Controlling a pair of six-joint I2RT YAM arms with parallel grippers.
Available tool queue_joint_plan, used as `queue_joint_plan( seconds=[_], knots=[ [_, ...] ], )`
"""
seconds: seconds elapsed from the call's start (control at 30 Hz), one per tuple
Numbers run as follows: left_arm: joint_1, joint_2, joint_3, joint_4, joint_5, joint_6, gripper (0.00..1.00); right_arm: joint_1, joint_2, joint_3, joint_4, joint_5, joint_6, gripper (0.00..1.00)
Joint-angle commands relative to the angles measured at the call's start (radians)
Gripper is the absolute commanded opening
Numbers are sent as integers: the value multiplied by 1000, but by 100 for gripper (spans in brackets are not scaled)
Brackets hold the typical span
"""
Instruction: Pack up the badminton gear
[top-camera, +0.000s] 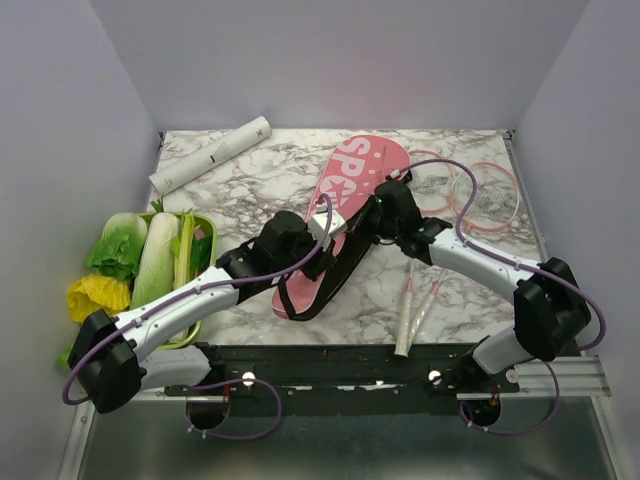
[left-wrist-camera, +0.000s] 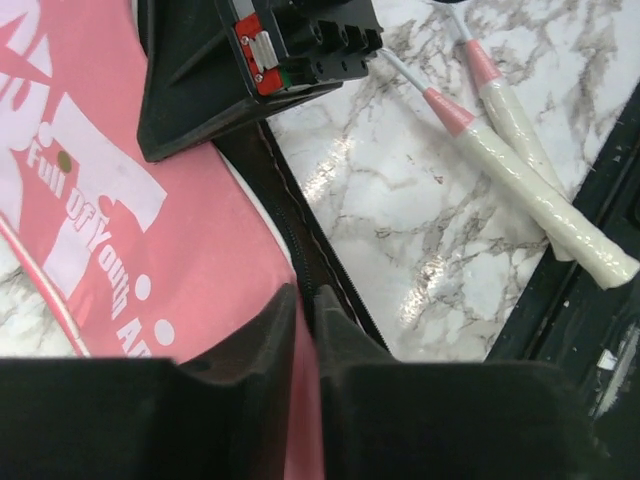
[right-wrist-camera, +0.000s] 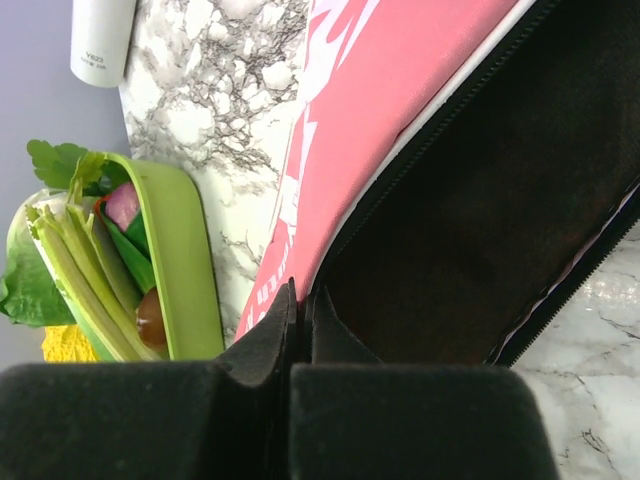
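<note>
The long pink cover (top-camera: 362, 165) lettered "SPORT" lies slantwise in the middle of the marble table, unzipped, with its black inside (right-wrist-camera: 500, 220) showing. My left gripper (top-camera: 322, 232) is slightly open and opening around the cover's pink flap by the zipper (left-wrist-camera: 305, 295). My right gripper (top-camera: 385, 203) is shut on the flap's edge, a little farther up the cover. Two thin pink rackets lie to the right, their pale handles (top-camera: 404, 328) toward the near edge; the handles also show in the left wrist view (left-wrist-camera: 540, 190). The white tube (top-camera: 210, 155) lies at the back left. No shuttlecocks are in view.
A green tray (top-camera: 207, 228) of leafy vegetables stands at the left, close beside the cover; its rim shows in the right wrist view (right-wrist-camera: 175, 250). Loose greens lie left of it. The black rail (top-camera: 330, 360) runs along the near edge. Walls enclose the table.
</note>
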Motion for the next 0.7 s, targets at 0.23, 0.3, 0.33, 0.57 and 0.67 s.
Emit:
queue_joint_plan(
  seconds=[0.23,0.3,0.33,0.57,0.67],
  knots=[
    [-155,19,132,-189,-484,152,61,6,48,97,-33,15,-64,0],
    [-181,33,149,-220,-517,137,62,6,56,107,-39,13,-69,1],
    [-195,37,152,-226,-553,131,62,6,63,112,-42,13,-72,1],
    [-278,103,149,-246,-676,111,60,6,76,132,-57,3,-79,1],
    [-295,128,145,-249,-685,105,59,6,76,131,-61,1,-83,1]
  ],
)
